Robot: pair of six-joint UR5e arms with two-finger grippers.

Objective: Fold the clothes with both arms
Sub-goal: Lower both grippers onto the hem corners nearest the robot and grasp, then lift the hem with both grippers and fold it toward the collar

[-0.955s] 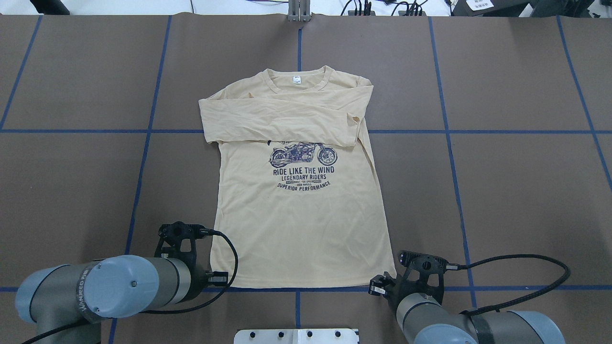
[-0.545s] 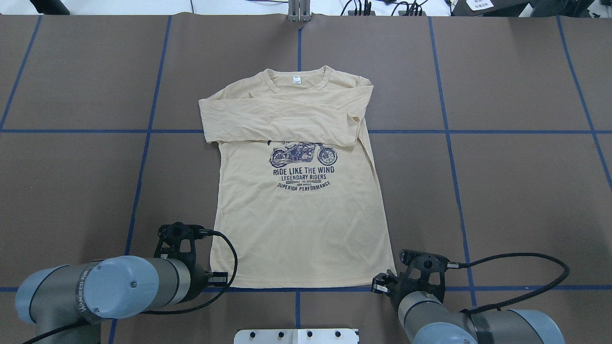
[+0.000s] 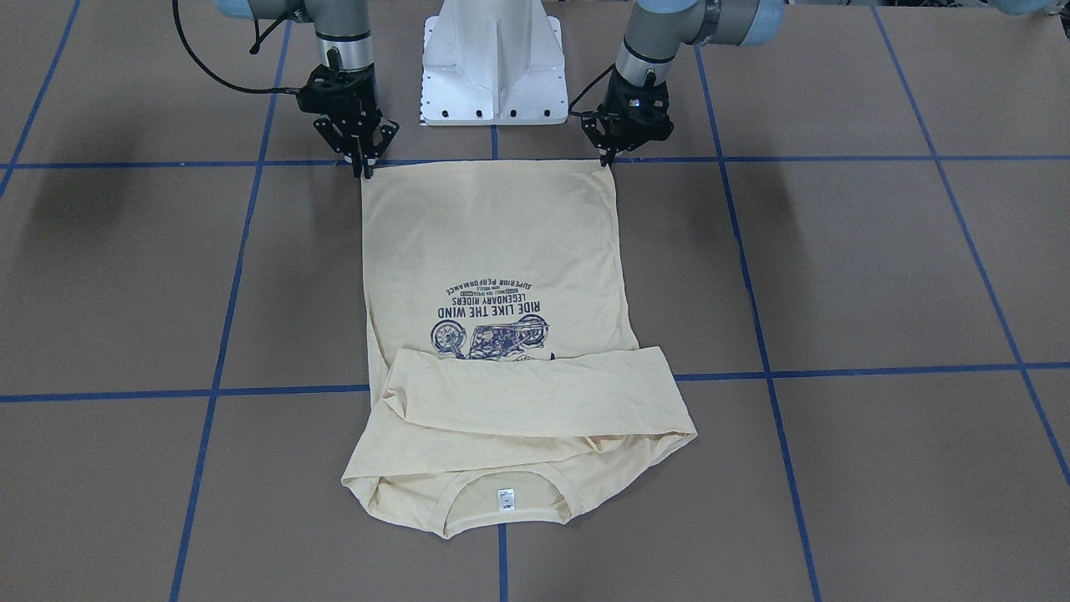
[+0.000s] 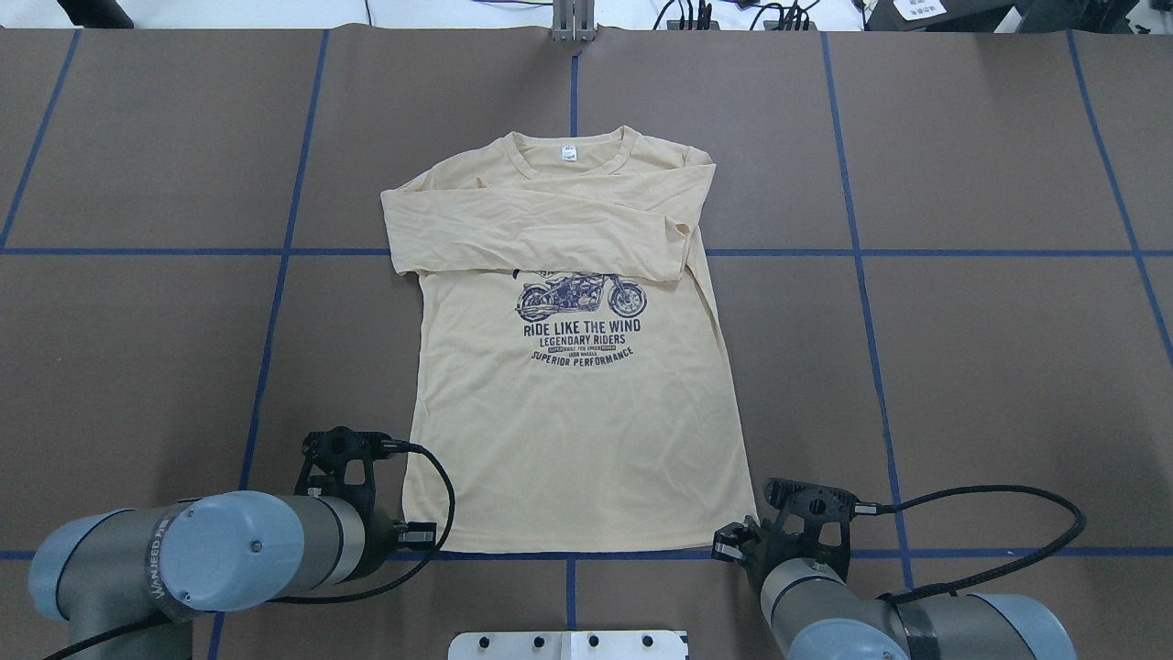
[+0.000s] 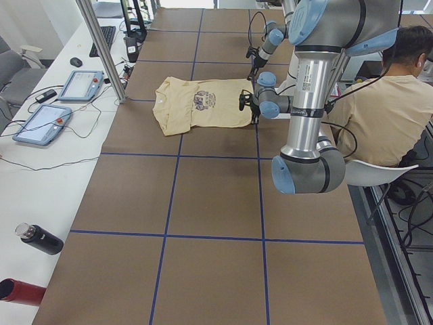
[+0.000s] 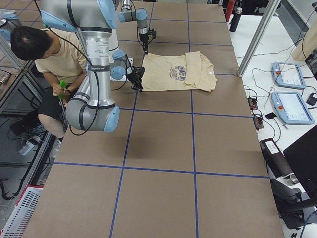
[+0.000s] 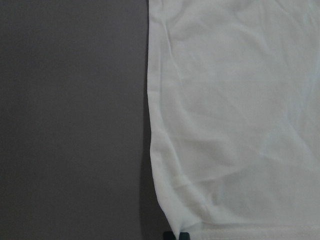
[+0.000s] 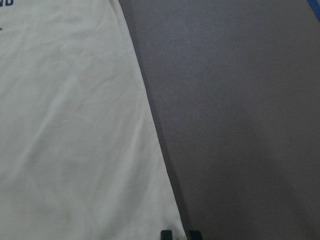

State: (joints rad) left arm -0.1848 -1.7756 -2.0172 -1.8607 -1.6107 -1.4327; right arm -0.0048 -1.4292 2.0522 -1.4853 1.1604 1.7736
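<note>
Currently flat on the brown table, print side up: a cream long-sleeved shirt, collar away from the robot, hem nearest it and running just along a blue tape line. Both sleeves folded across the chest, overlapping, covering the top of the dark motorcycle print. Small white tag showing inside the neck.

Left gripper down at the hem corner on the robot's left, tapering to a point right at the cloth edge. Right gripper likewise at the opposite hem corner. From each wrist camera, only dark fingertips at the bottom edge, with the shirt's corner right beside them. Left gripper clamped on the fabric, right gripper still closing at it. Hem lying flat.

White pedestal base between the two arms, just behind the hem. Seated person behind the robot in the side views.
</note>
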